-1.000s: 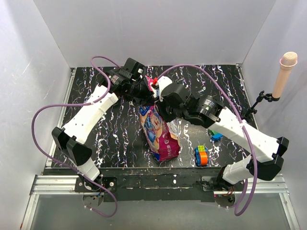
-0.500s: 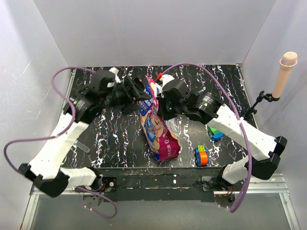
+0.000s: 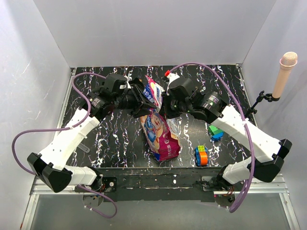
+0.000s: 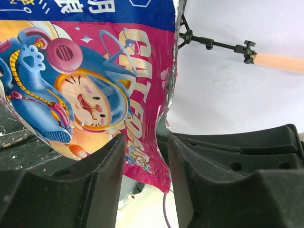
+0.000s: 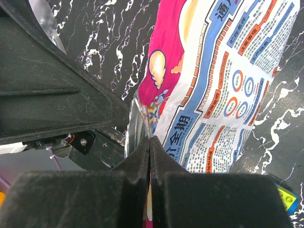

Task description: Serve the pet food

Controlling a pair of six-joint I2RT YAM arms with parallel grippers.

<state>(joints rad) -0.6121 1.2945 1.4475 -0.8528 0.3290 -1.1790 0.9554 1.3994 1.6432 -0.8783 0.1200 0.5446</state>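
**Bag gripped at its side, nothing served yet**

The bag [image 3: 160,136] lies in the middle of the table [image 3: 115,139]. Its base points toward 6 o'clock and its top end is lifted off the surface toward 12 o'clock, between the two arms. The pet food itself does not show anywhere; by my reading it is all inside the bag.

The right tool [image 5: 150,142] reaches the bag from about 3 o'clock. Its jaws are pressed fully together on the bag's side edge, below the top end, so it appears to be what holds that end up. The left tool [image 4: 146,145] comes in from about 9 o'clock with its jaws partly apart. The bag's side edge hangs in the gap between them and is not pinched there.

A sliver of silver lining shows along that edge, but I cannot tell whether the mouth is open. No kibble is out, and no bowl or dish shows in any view.

I judge the task to be at an early stage: the opening grip is only half set, and the pulling apart, tipping and pouring are all left to do. The toy blocks [image 3: 201,155] sit at about 4 o'clock from the bag, apart from it.
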